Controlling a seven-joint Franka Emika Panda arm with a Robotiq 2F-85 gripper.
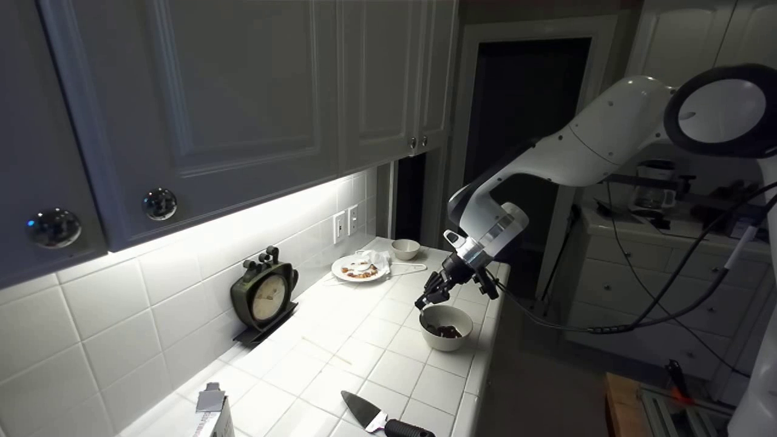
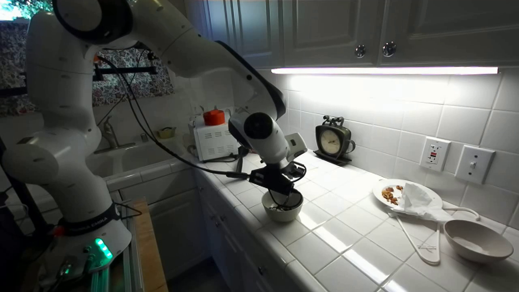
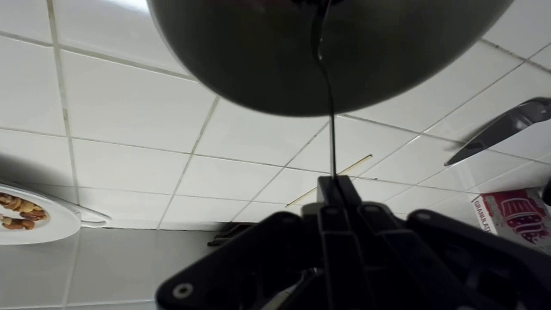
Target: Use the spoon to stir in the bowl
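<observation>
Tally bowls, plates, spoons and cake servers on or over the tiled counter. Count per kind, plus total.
Bowls: 2 (stirring bowl, second bowl)
Plate: 1
Spoon: 1
Cake server: 1
Total: 5

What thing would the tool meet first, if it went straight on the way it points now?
Probably the counter, beside the bowl: in the wrist view the tool shows outside the bowl's rim, though the spoon it grips reaches over it. Depth is unclear, so the rim might come first.
</observation>
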